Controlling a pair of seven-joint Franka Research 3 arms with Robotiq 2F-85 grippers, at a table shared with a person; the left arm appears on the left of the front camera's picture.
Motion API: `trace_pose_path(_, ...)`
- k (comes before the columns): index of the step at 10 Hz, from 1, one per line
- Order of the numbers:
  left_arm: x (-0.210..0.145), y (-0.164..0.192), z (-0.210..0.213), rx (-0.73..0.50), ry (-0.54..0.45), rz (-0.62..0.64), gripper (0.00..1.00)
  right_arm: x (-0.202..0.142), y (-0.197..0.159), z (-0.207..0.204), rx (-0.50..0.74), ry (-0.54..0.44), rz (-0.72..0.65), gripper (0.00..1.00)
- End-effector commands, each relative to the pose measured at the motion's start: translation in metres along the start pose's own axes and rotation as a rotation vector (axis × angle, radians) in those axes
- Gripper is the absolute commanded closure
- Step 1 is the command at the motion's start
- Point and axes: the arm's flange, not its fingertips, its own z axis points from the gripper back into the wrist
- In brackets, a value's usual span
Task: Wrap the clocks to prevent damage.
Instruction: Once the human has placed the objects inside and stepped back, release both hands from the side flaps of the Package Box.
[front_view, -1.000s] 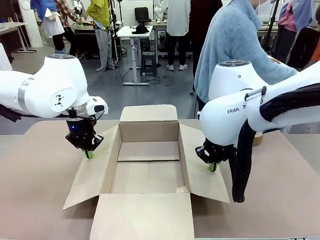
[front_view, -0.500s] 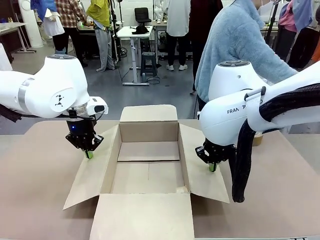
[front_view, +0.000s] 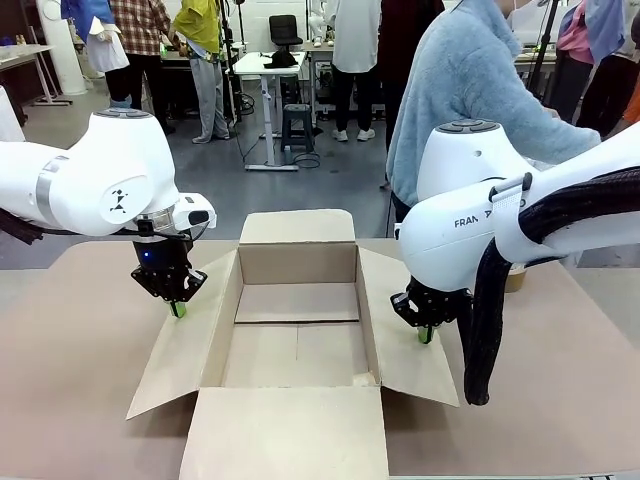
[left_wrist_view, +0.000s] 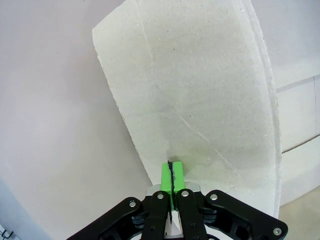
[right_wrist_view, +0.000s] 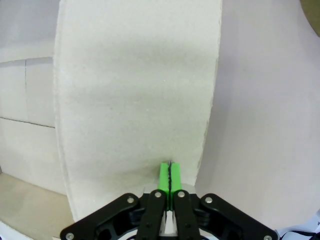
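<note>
The clocks are out of view. An open cardboard box (front_view: 297, 355) stands mid-table with its four flaps spread and its floor bare. My left gripper (front_view: 178, 308) is shut with nothing between its green pads, its tips resting on the box's left flap (front_view: 180, 355). In the left wrist view that gripper (left_wrist_view: 171, 167) meets the flap (left_wrist_view: 200, 100) near its edge. My right gripper (front_view: 426, 335) is shut too, tips down on the right flap (front_view: 410, 350). The right wrist view shows the closed right gripper (right_wrist_view: 170, 171) touching the pale flap (right_wrist_view: 135, 100).
A person in a light blue fleece (front_view: 470, 90) stands at the far side, turned to the right. A brown tape roll (front_view: 516, 277) peeks out behind my right arm. Brown tabletop (front_view: 70, 380) lies bare on both sides of the box.
</note>
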Motion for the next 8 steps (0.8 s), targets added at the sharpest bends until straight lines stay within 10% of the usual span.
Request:
trace_pose_path(1,-0.0014,0.0005,-0.0015,0.012,0.005,-0.003,1.00,-0.0015,-0.0002,-0.0020,-0.009,0.003,-0.002,0.99)
trace_pose_path(8,-0.0014,0.0005,-0.0015,0.012,0.005,-0.003,1.00,-0.0015,-0.0002,-0.0020,-0.009,0.003,-0.002,0.99)
